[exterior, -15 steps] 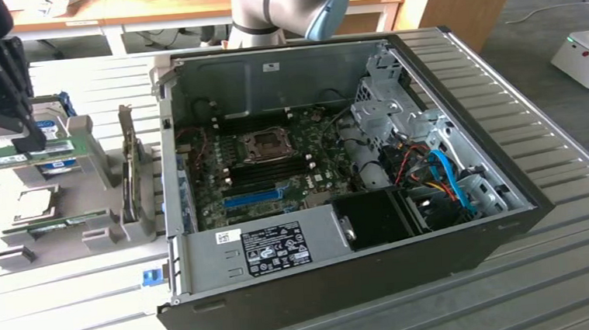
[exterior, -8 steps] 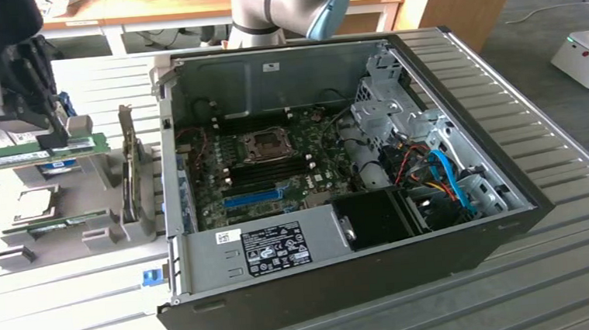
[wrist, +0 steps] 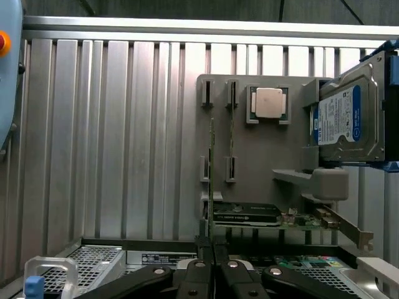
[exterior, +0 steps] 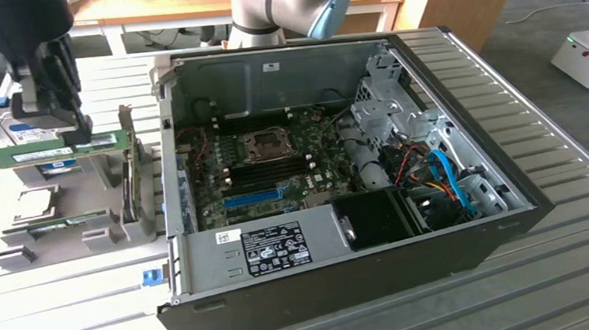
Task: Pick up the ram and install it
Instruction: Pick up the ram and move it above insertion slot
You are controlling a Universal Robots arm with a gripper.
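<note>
- The ram (exterior: pixel 54 149) is hanging in the air, level and on edge, just above the grey parts holder (exterior: pixel 30 246). It is on the exterior view's left of the open computer case (exterior: pixel 385 275).
- The gripper (exterior: pixel 69 135) is clamping the stick across its flat faces, somewhat off its middle toward the case end. In the wrist view the gripper (wrist: pixel 213 252) is pinching tight on the ram (wrist: pixel 212 180), which is showing edge-on as a thin line.
- A second green stick (exterior: pixel 65 222) is sitting low in the holder, beneath the held one and apart from it.
- The long black memory slots (exterior: pixel 274 169) are lying deep inside the case on the motherboard (exterior: pixel 311 175), well apart from the ram.
- Risk, as I judge it:
  - The off-centre grip is leaving one long end free, so the stick could pivot or slip in the fingers.
  - The case wall is standing tall, so a low approach could clip it.
  - The processor socket (exterior: pixel 268 143) and the blue expansion slot (exterior: pixel 252 197) are sitting near the memory slots, so a skewed descent could strike them or seat the ram unevenly.
</note>
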